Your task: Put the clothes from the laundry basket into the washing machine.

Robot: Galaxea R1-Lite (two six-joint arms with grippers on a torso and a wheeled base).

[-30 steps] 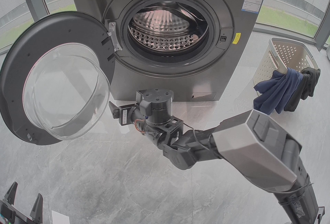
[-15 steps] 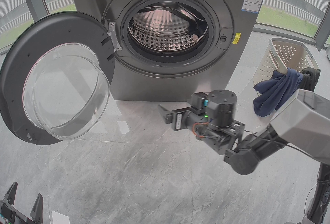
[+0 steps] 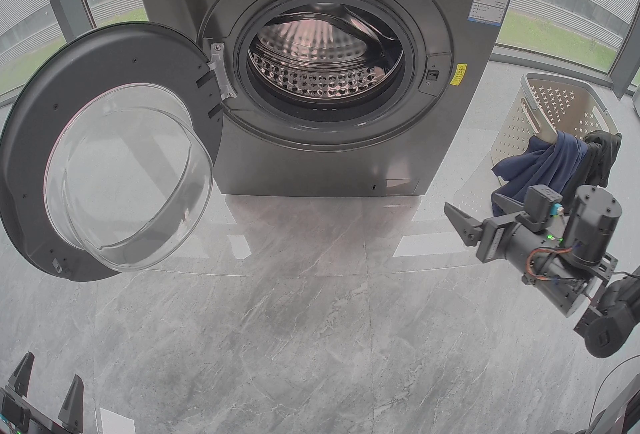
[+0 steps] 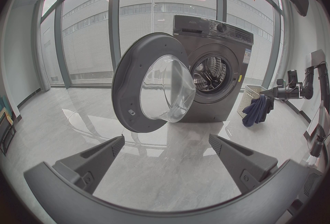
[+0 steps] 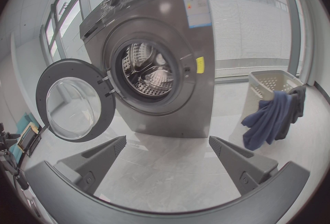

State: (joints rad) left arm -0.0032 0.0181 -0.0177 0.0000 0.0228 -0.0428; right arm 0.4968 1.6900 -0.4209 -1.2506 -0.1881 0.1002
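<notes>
The grey washing machine (image 3: pixel 320 42) stands with its round door (image 3: pixel 107 149) swung wide to the left and its steel drum (image 3: pixel 325 59) bare. At the right, a white laundry basket (image 3: pixel 567 105) has a navy blue garment (image 3: pixel 540 172) and a black garment (image 3: pixel 600 159) draped over its front rim. My right gripper (image 3: pixel 475 207) hovers above the floor just left of the blue garment, open, with nothing in it; its own view shows the spread fingers (image 5: pixel 240 162) and the blue garment (image 5: pixel 266 121) ahead. My left gripper (image 3: pixel 51 370) sits low at the near left, open and holding nothing.
Glossy grey marble floor (image 3: pixel 300 322) stretches between me and the machine. Tall windows (image 4: pixel 86 28) run behind the washer. The open door (image 4: pixel 151 83) juts out over the floor on the left. The basket (image 5: pixel 271 85) stands close to the machine's right side.
My right arm has swung from in front of the washer's base across to the right, ending beside the basket's draped clothes. The left arm stayed still.
</notes>
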